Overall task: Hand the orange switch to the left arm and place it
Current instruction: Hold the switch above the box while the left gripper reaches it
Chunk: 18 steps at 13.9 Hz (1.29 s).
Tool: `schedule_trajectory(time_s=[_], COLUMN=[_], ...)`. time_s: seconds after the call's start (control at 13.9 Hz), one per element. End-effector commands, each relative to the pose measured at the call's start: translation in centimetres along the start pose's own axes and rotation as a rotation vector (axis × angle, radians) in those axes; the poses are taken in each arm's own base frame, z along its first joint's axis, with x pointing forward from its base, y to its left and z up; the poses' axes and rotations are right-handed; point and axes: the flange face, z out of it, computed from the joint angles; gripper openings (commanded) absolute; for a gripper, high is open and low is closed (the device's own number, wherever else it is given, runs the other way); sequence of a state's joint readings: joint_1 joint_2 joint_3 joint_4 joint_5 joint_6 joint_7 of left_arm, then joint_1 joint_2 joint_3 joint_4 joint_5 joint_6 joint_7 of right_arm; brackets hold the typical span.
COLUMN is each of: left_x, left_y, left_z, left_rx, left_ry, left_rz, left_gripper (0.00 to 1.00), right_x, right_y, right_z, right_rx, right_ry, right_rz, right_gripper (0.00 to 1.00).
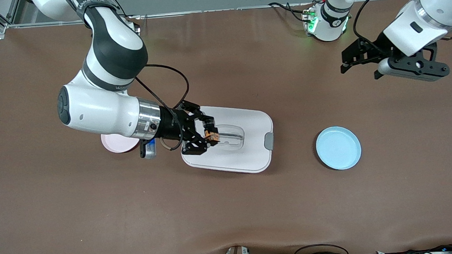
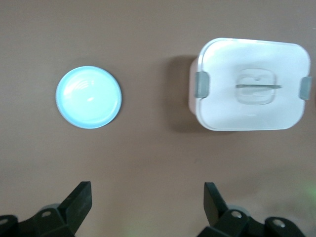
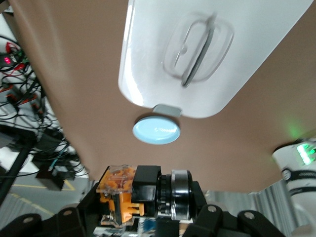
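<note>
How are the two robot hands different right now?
The right hand is shut on the small black-and-orange switch, over the big white plastic box. The left hand is open and holds nothing, moving over bare table near its base. Both are black with two fingers.

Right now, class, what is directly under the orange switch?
The orange switch, gripped by the right pincer, hangs over the box, above its lid's clear handle recess. What the box contains cannot be seen; the lid covers it.
</note>
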<state>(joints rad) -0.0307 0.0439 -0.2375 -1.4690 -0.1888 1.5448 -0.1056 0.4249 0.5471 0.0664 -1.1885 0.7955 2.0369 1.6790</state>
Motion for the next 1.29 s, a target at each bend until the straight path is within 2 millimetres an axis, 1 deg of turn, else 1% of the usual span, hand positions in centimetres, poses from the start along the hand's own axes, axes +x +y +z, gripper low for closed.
schedule_trajectory(time_s=[0.0, 0.14, 0.22, 0.29, 0.43, 0.5, 0.65, 0.72, 0.86, 0.94, 1.08, 1.22], left_x=[2.2, 3.5, 3.8, 4.1, 4.5, 4.4, 4.2, 4.2, 4.2, 4.4, 4.5, 5.0], left_y=[2.7, 4.9, 6.2, 7.7, 9.7, 10.3, 11.5, 11.5, 11.7, 12.0, 13.1, 13.0], left_z=[0.2, 1.2, 1.4, 2.4, 2.5, 2.4, 2.7, 2.6, 2.5, 2.2, 2.0, 2.1], left_rx=[-0.04, -0.066, -0.081, -0.102, -0.124, -0.129, -0.136, -0.14, -0.177, -0.189, -0.211, -0.232], left_ry=[0.036, 0.098, 0.123, 0.114, 0.111, 0.116, 0.109, 0.109, 0.108, 0.134, 0.168, 0.189], left_rz=[0.029, -0.014, -0.031, -0.051, -0.071, -0.077, -0.098, -0.104, -0.101, -0.105, -0.091, -0.081], left_gripper=[1.0, 1.0, 1.0, 1.0, 1.0, 1.0, 1.0, 1.0, 1.0, 1.0, 1.0, 1.0], right_x=[-3.3, -4.6, -5.5, -6.3, -7.6, -7.8, -8.7, -8.7, -9.2, -9.3, -10.1, -10.8], right_y=[-0.4, -0.2, 0.2, 0.6, 1.1, 1.2, 1.4, 1.3, 1.5, 1.5, 1.9, 2.1], right_z=[-0.3, -0.1, 0.5, 1.0, 1.9, 2.5, 4.0, 4.8, 5.5, 5.4, 5.6, 5.6], right_rx=[0.058, 0.095, 0.099, 0.108, 0.141, 0.157, 0.173, 0.172, 0.166, 0.168, 0.187, 0.197], right_ry=[-0.09, -0.128, -0.137, -0.144, -0.161, -0.166, -0.18, -0.183, -0.187, -0.188, -0.201, -0.21], right_rz=[0.065, 0.101, 0.108, 0.119, 0.142, 0.148, 0.149, 0.16, 0.156, 0.155, 0.148, 0.139], right_gripper=[0.0, 0.0, 0.0, 0.0, 0.0, 0.0, 0.0, 0.0, 0.0, 0.0, 0.0, 0.0])
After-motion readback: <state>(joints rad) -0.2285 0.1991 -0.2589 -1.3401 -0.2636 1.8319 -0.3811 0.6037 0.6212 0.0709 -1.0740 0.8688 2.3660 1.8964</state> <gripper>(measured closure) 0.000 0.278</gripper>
